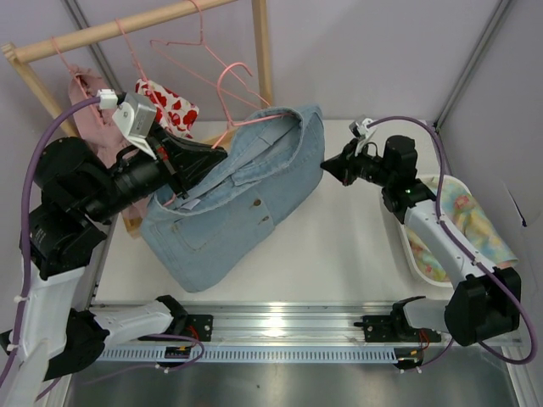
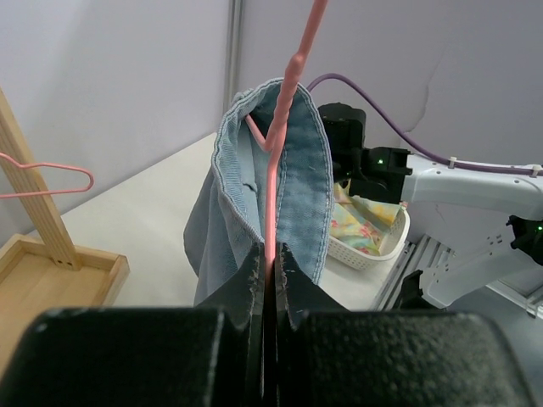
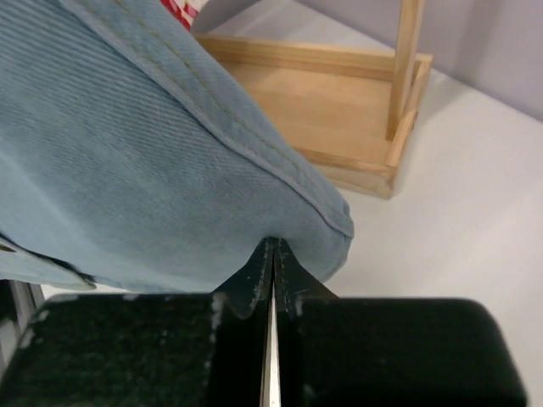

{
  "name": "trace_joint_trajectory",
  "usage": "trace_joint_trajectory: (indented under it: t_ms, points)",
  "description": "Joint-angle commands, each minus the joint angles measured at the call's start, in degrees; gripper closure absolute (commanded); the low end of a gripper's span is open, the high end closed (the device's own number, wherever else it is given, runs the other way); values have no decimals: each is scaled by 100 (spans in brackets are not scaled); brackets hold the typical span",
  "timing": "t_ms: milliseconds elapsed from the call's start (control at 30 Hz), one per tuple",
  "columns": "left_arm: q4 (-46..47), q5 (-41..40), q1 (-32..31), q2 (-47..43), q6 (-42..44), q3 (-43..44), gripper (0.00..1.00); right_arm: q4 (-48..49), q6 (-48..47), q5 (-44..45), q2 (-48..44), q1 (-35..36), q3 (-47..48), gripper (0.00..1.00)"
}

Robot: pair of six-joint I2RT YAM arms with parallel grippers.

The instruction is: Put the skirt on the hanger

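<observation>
The light blue denim skirt [image 1: 229,203] hangs tilted over the table, its waistband wrapped round a thin pink hanger [image 1: 240,124]. My left gripper [image 1: 182,163] is shut on that hanger; in the left wrist view the pink wire [image 2: 273,186] runs up from between the closed jaws [image 2: 271,254] into the skirt's opening [image 2: 301,182]. My right gripper [image 1: 327,166] is shut at the skirt's right edge. In the right wrist view its tips [image 3: 273,246] touch the rounded denim hem [image 3: 170,170], and no cloth shows between them.
A wooden clothes rack [image 1: 127,25] stands at the back left with other pink hangers [image 1: 182,42], a pale pink dress [image 1: 85,93] and a white garment with red hearts [image 1: 174,106]. Its base [image 3: 339,110] lies behind the skirt. A white basket [image 1: 407,246] of colourful cloth sits on the right.
</observation>
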Motion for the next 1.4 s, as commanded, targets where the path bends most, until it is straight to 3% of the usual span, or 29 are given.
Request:
trace_joint_trajectory:
  t_ms: [0,167,267,600,700,733,900,967,1133,1367]
  points:
    - [593,15,-18,-72,-197,320,100,111,-172,143,186,79,125,100]
    - [575,-125,-18,-116,-145,408,100,-320,-113,1171,292,-86,-51,100]
    - [558,-187,-18,-151,-75,461,100,-338,170,1190,467,-421,-139,100]
    - [286,-696,-9,59,57,382,100,-1127,530,1628,82,-439,167,100]
    - [180,-977,-9,86,-100,268,100,-1637,863,2094,-471,-500,388,62]
    - [171,-1083,-9,77,-136,242,100,-1699,1256,2156,-594,-526,397,45]
    - [382,-1251,-18,-107,-242,-118,100,-1184,2480,1226,-1297,-492,-145,1]
    - [443,-1155,-18,-142,-285,-198,100,-553,3014,1163,-1448,-325,-410,1]
    - [883,-768,-18,-353,-461,-409,100,189,3079,1934,-1335,631,-903,1]
    - [900,-469,-18,-423,-655,-418,100,1287,3290,1578,-746,695,-1044,1]
